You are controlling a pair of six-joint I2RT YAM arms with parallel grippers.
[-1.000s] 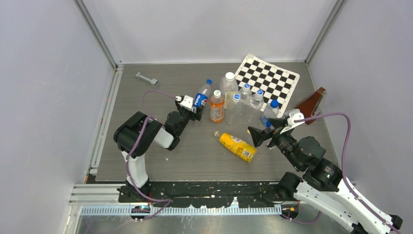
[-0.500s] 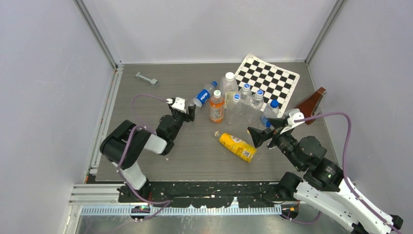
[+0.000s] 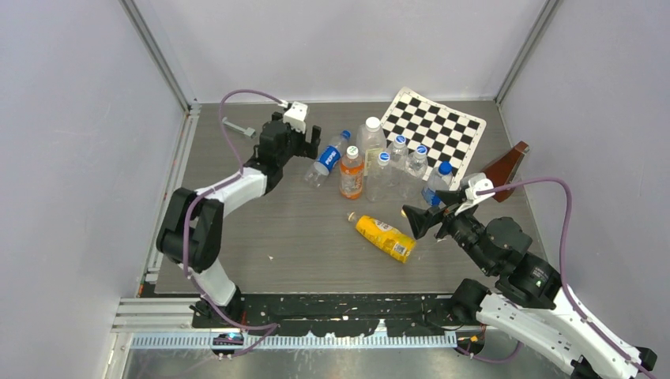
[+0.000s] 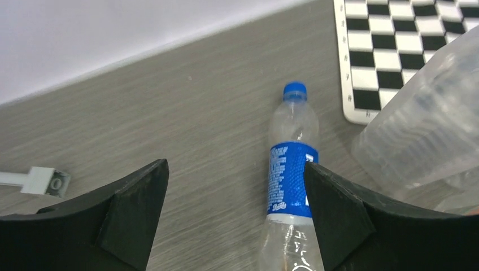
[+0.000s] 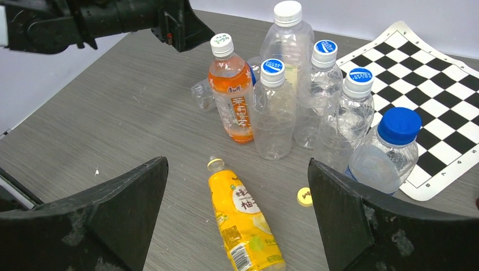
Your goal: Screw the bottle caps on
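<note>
The Pepsi bottle (image 3: pixel 325 158) lies on its side at the back of the table, its blue cap (image 3: pixel 345 135) on its neck. In the left wrist view its blue label (image 4: pixel 291 186) is beside the right finger and the cap (image 4: pixel 295 90) points away. My left gripper (image 3: pixel 306 146) (image 4: pixel 235 166) is open and empty, just left of it. The yellow juice bottle (image 3: pixel 385 237) (image 5: pixel 243 220) lies capless mid-table. Its yellow cap (image 5: pixel 305 196) lies loose to its right. My right gripper (image 3: pixel 417 221) (image 5: pixel 237 164) is open and empty above it.
An orange-drink bottle with a white cap (image 3: pixel 351 172) (image 5: pixel 231 96) stands beside several clear bottles (image 3: pixel 399 170) (image 5: pixel 316 96). A checkerboard mat (image 3: pixel 434 126) lies at the back right, a brown block (image 3: pixel 506 166) beside it. A small metal piece (image 3: pixel 239 127) (image 4: pixel 39 180) lies at the back left.
My left gripper let go of the Pepsi bottle, which now lies on the table. The left arm drew back, then reached to the back beside it. The right arm has not moved.
</note>
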